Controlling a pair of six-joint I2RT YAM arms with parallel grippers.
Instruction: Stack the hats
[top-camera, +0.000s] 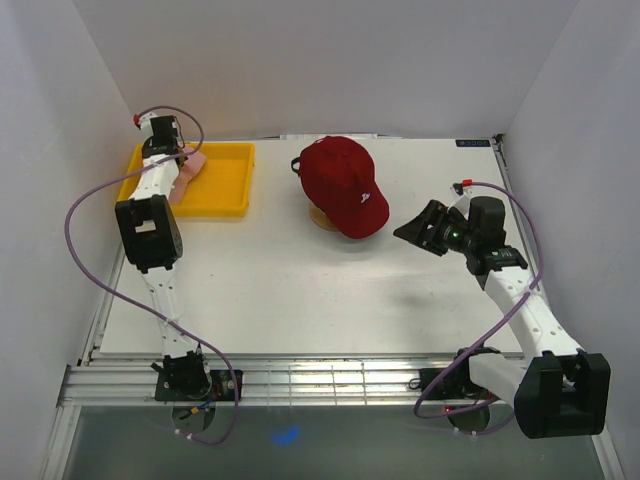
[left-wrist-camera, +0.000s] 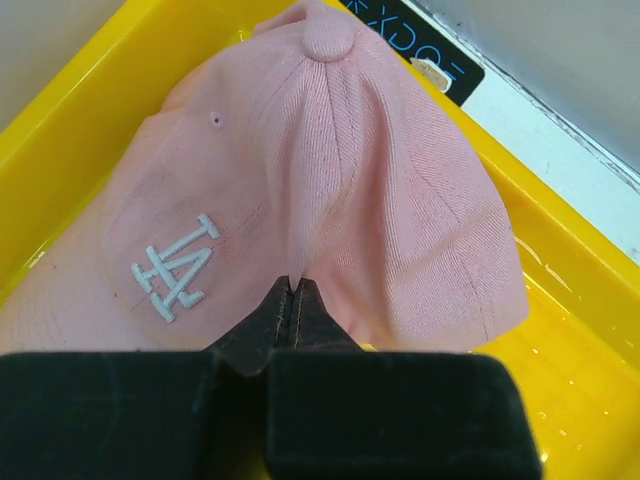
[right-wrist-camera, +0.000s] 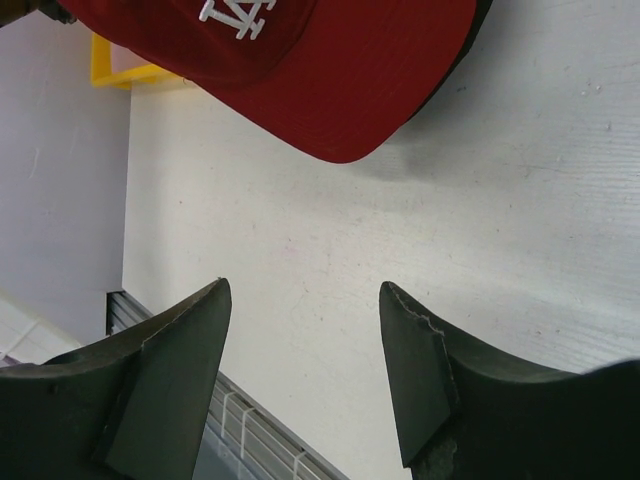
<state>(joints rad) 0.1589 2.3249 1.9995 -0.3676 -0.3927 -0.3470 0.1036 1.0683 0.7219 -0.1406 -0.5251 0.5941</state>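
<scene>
A pink hat (top-camera: 192, 170) with a white logo lies in the yellow tray (top-camera: 225, 185) at the back left. In the left wrist view the pink hat (left-wrist-camera: 330, 180) fills the frame, and my left gripper (left-wrist-camera: 290, 285) is shut, pinching a fold of its crown fabric. A red hat (top-camera: 340, 180) with a white logo sits on the wooden stand (top-camera: 322, 217) at the back middle. My right gripper (top-camera: 410, 232) is open and empty just right of its brim, above the table. The red hat's brim (right-wrist-camera: 330, 80) shows ahead of the right gripper (right-wrist-camera: 305, 290).
The yellow tray's wall (left-wrist-camera: 60, 130) surrounds the pink hat closely. A dark edge shows under the red hat's brim. White walls stand close on the left, back and right. The table's front rail runs along the near edge.
</scene>
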